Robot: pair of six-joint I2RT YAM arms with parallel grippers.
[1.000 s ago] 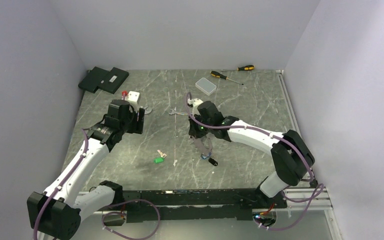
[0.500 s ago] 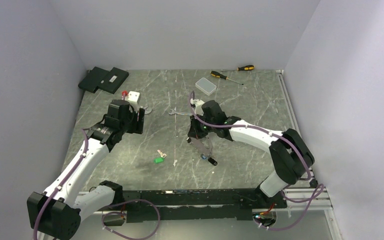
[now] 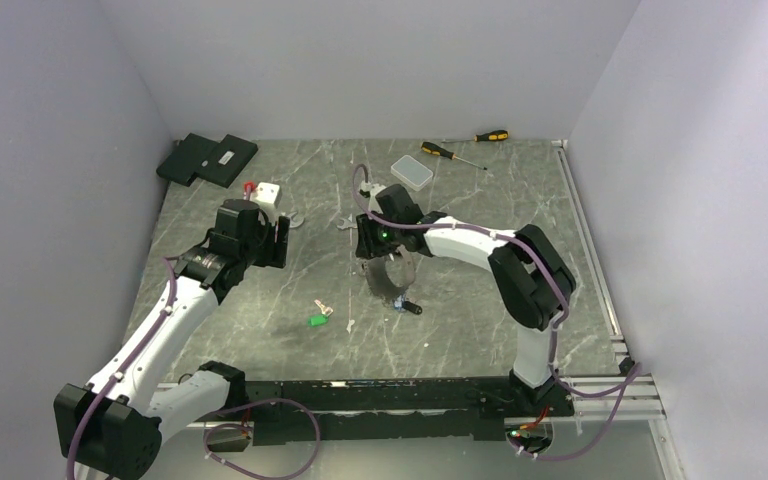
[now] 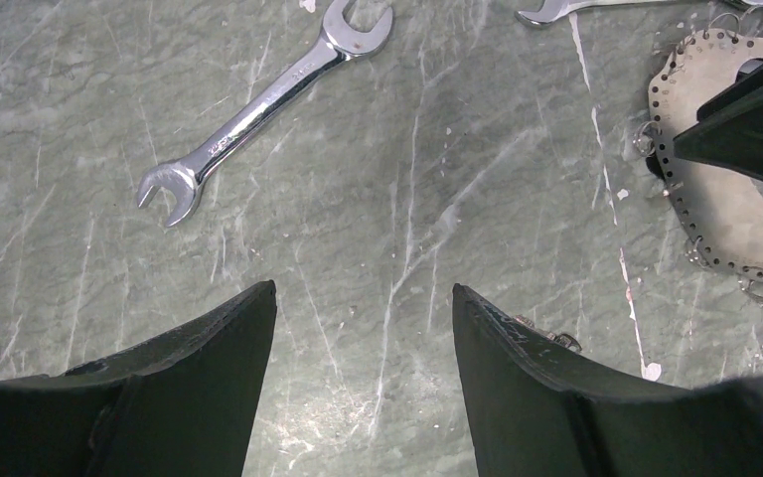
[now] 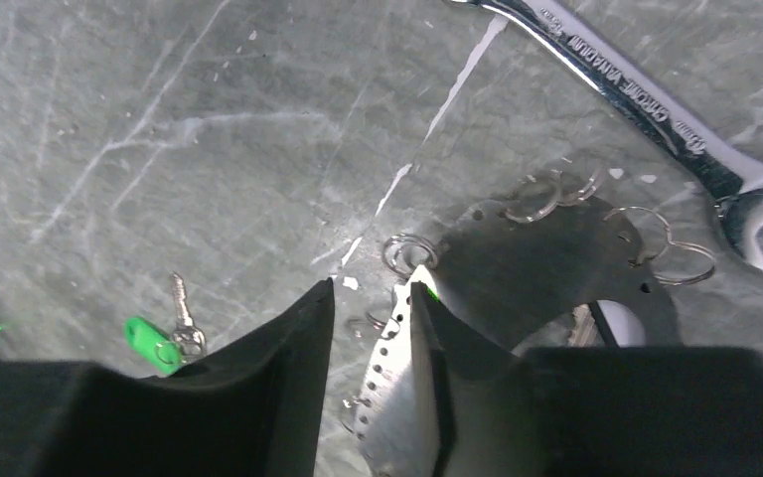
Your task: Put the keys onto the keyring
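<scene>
You're handling the keyring (image 4: 715,209) here rather than threading anything. It lies as a floppy pale loop near the table's middle, right under your right gripper (image 5: 373,288). That gripper's fingers stand slightly parted, with the band's perforated edge in the gap against one finger. The slot looks wider than the thin band, so I judge it loose, not pinched. A blue-tagged key (image 3: 403,303) sits at the loop's near end and looks attached, though it is too small to confirm. The green key (image 5: 154,343) lies loose on the table to the left of the loop, apart from it. Your left gripper (image 4: 363,293) hovers wide open over bare stone, holding nothing, with a spanner (image 4: 258,109) beyond its tips. Next you'll likely need to lift the green key by its tag and steady the band with the other arm. The key is tiny and flat on a hard top, so come down squarely. The table (image 3: 460,340) is grey-green marbled stone, streaked white and flat. Plain pale walls (image 3: 360,60) close three sides, and screwdrivers (image 3: 452,152), a clear box (image 3: 412,172) and black slabs (image 3: 208,158) lie toward the back.
</scene>
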